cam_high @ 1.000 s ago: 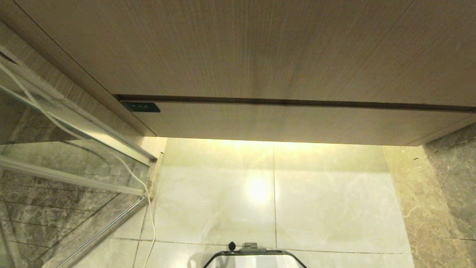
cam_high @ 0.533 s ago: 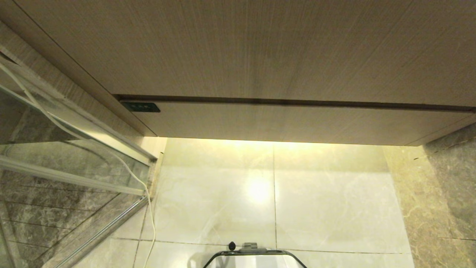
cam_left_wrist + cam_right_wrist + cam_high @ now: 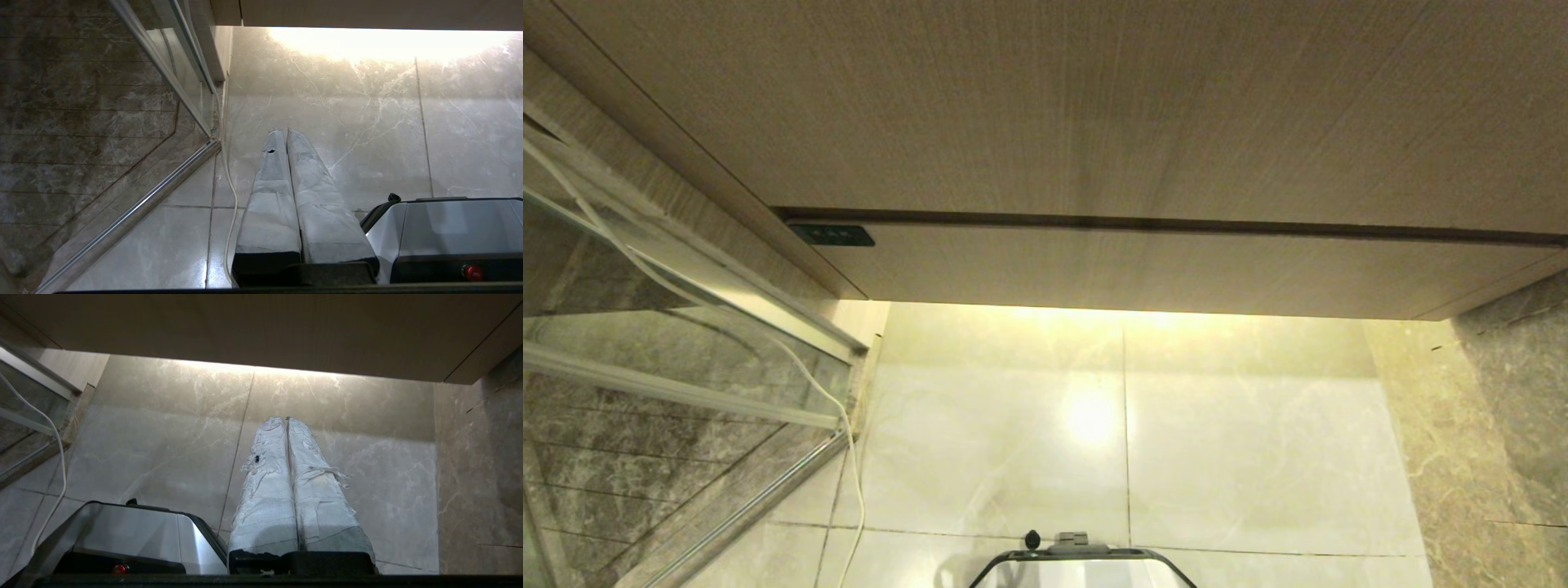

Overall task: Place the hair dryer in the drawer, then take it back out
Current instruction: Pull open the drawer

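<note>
Facing one shut drawer point(image 3: 1143, 269) | two grippers point(image 3: 286, 131) point(image 3: 287, 419), jaws closed

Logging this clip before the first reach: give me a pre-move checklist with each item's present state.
1. Drawer open for loading: not ok; its wood-grain front sits flush under the panel above, closed.
2. Hair dryer located: cannot tell; it shows in none of the three views.
3. Right hand free: ok; fingers pressed together, nothing between them, above bare floor tile.
4. Left hand free: ok; fingers together, empty, low beside the robot's base.
5. Snag hazards: not ok; a white cable hangs down by the glass shower partition on the robot's left.
</note>
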Motion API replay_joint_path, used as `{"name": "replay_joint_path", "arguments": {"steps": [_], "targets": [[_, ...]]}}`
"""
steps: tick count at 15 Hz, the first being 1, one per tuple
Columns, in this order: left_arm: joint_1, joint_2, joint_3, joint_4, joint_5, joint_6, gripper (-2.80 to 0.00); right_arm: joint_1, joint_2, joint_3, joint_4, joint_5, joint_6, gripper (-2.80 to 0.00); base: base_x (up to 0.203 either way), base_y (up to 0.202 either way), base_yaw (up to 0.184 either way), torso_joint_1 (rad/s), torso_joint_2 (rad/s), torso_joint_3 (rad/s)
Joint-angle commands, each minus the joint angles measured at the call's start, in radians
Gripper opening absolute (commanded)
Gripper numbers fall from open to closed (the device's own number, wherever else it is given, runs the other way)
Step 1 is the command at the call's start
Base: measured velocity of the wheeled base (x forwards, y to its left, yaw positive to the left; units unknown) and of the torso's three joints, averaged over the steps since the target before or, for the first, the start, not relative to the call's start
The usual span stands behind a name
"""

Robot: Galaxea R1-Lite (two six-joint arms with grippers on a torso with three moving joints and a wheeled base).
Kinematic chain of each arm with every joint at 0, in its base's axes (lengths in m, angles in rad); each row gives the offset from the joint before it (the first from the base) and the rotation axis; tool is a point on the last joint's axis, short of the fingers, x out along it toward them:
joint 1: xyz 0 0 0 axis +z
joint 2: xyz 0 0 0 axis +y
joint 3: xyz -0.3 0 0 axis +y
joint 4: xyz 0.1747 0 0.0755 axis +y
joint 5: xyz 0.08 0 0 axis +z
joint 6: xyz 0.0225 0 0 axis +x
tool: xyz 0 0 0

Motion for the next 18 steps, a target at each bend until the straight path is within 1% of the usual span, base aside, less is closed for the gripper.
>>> {"name": "replay_joint_path", "arguments": {"steps": [1,3,5,8,9,11,12,13,14,15,16,17,18], "targets": [[0.0,0.0,0.002,0.0,0.0,0.0,-2.8,0.0,-0.039,-0.234,0.271,0.003,0.009,-2.8,0.0,0.0,0.0,0.0,0.0,0.0],[0.0,0.0,0.002,0.0,0.0,0.0,-2.8,0.002,-0.039,-0.463,0.461,0.007,0.063,-2.8,0.0,0.0,0.0,0.0,0.0,0.0],[0.0,0.0,0.002,0.0,0.0,0.0,-2.8,0.021,0.009,-0.605,0.545,0.008,0.129,-2.8,0.0,0.0,0.0,0.0,0.0,0.0],[0.0,0.0,0.002,0.0,0.0,0.0,-2.8,0.08,0.214,-0.705,0.581,-0.011,0.183,-2.8,0.0,0.0,0.0,0.0,0.0,0.0],[0.0,0.0,0.002,0.0,0.0,0.0,-2.8,0.099,0.285,-0.733,0.592,-0.008,0.213,-2.8,0.0,0.0,0.0,0.0,0.0,0.0],[0.0,0.0,0.002,0.0,0.0,0.0,-2.8,0.118,0.415,-0.78,0.615,0.013,0.242,-2.8,0.0,0.0,0.0,0.0,0.0,0.0],[0.0,0.0,0.0,0.0,0.0,0.0,-2.8,0.121,0.488,-0.803,0.635,0.018,0.231,-2.8,0.0,0.0,0.0,0.0,0.0,0.0],[0.0,0.0,0.002,0.0,0.0,0.0,-2.8,0.122,0.558,-0.825,0.659,0.023,0.191,-2.8,0.0,0.0,0.0,0.0,0.0,0.0],[0.0,0.0,0.002,0.0,0.0,-0.002,-2.8,0.12,0.609,-0.844,0.683,0.027,0.131,-2.8,0.0,0.0,0.0,0.0,0.0,0.0],[0.0,0.0,0.001,0.0,0.0,-0.001,-2.8,0.119,0.638,-0.86,0.707,0.035,0.053,-2.8,0.0,0.0,0.0,0.0,0.0,0.0],[0.0,0.0,0.002,0.0,0.0,0.0,-2.8,0.118,0.643,-0.858,0.716,0.032,0.013,-2.8,0.0,0.0,0.0,0.0,0.0,0.0],[0.0,0.0,0.002,0.0,0.0,0.0,-2.8,0.118,0.642,-0.852,0.724,0.027,-0.005,-2.8,0.0,0.0,0.0,0.0,0.0,0.0],[0.0,0.0,0.002,0.0,0.0,0.0,-2.8,0.116,0.645,-0.847,0.734,0.001,-0.011,-2.8,0.0,0.0,0.0,0.0,0.0,0.0]]}}
